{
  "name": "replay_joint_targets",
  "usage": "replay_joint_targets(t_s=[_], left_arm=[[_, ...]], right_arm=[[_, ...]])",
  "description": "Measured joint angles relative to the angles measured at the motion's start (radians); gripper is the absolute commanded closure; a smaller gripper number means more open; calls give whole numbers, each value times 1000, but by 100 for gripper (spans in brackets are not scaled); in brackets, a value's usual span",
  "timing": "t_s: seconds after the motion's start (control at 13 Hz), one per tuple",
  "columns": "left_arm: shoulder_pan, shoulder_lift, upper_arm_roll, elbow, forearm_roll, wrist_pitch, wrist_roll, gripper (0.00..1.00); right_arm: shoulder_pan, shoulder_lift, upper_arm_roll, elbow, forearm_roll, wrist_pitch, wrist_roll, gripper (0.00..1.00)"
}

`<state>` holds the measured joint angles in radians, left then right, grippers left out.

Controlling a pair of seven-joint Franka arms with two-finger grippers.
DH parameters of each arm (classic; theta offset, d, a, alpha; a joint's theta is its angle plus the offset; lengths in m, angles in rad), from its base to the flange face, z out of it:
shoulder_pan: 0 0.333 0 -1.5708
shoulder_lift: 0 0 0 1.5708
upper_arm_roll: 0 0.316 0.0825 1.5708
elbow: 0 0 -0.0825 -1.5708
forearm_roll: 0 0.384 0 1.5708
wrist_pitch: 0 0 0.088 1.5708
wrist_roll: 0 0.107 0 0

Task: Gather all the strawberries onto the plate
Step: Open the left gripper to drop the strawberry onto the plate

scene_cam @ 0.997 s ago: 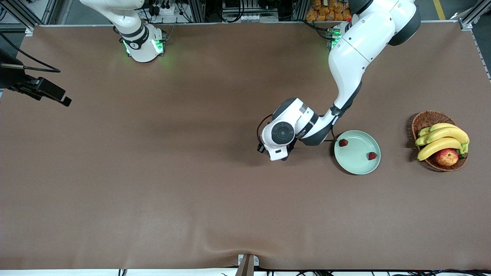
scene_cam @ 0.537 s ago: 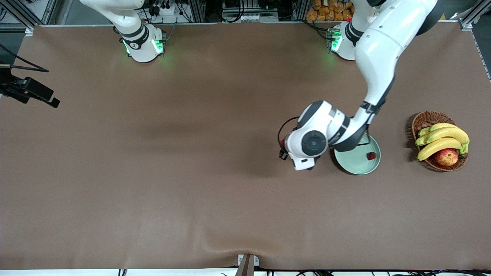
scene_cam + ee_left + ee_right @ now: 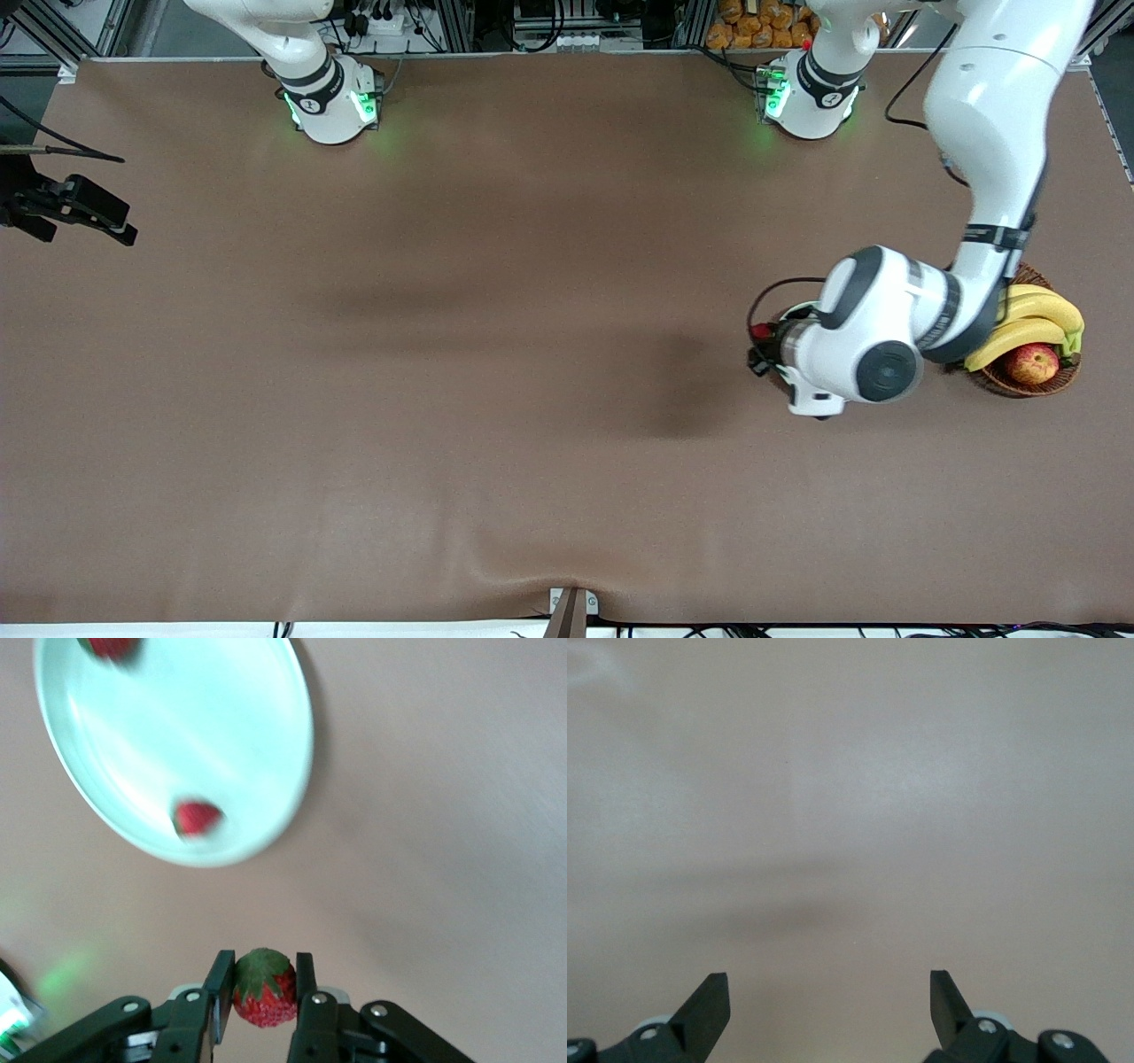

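left gripper (image 3: 263,992): clamped on a strawberry (image 3: 264,987), one finger on each side of it, green cap facing out. You only really see this in the left wrist view; from the front the white wrist hides the fingers.

left arm (image 3: 992,133): comes from its base along the top of the front view, bends down, and its wrist hangs over the plate's spot, just beside the basket.

held strawberry: up in the air. In the left wrist view it sits over bare brown table, with the plate a bit off from it, so it's not over the plate.

plate (image 3: 239,718): pale mint green, round, flat on the table toward the left arm's end. In the front view the wrist covers nearly all of it.

strawberries on the plate: two. One (image 3: 197,818) lies close to the rim, the other (image 3: 111,645) is near the opposite rim and cut off by the frame edge. Both look blurry.

right gripper (image 3: 830,1001): fingers spread wide apart, holding nothing, only plain table (image 3: 859,797) under it. This arm is just waiting, parked out at the right arm's end of the table.

basket (image 3: 1019,383): brown wicker, beside the plate at the left arm's end, with bananas (image 3: 1036,319) and an apple (image 3: 1031,362) in it, partly behind the arm.
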<state>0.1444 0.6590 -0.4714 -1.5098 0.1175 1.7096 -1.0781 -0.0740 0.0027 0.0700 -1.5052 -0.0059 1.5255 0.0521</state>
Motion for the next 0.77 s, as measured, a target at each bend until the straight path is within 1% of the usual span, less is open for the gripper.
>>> replay_joint_targets(t_s=[0.15, 0.23, 0.38, 0.46, 0.54, 0.61, 0.69, 0.77], left_arm=[[63, 16, 5, -20, 69, 0, 104, 100], [88, 32, 6, -22, 96, 1, 144, 98], [121, 67, 7, -23, 128, 14, 203, 78], [133, 83, 7, -23, 145, 22, 227, 72], [143, 97, 7, -23, 159, 28, 254, 61], [150, 105, 7, -23, 164, 32, 279, 25], [154, 109, 7, -23, 165, 33, 296, 0], [154, 108, 6, -22, 165, 34, 302, 0]], right_arm=[[0, 0, 1, 0, 0, 0, -2, 0], [1, 0, 2, 0, 0, 0, -3, 0], [3, 0, 3, 0, 0, 0, -3, 0], [4, 0, 3, 0, 0, 0, -3, 0], [4, 0, 3, 0, 0, 0, -3, 0], [4, 0, 3, 0, 0, 0, -3, 0], [3, 1, 2, 0, 0, -1, -3, 0], [3, 1, 1, 0, 0, -3, -3, 0]])
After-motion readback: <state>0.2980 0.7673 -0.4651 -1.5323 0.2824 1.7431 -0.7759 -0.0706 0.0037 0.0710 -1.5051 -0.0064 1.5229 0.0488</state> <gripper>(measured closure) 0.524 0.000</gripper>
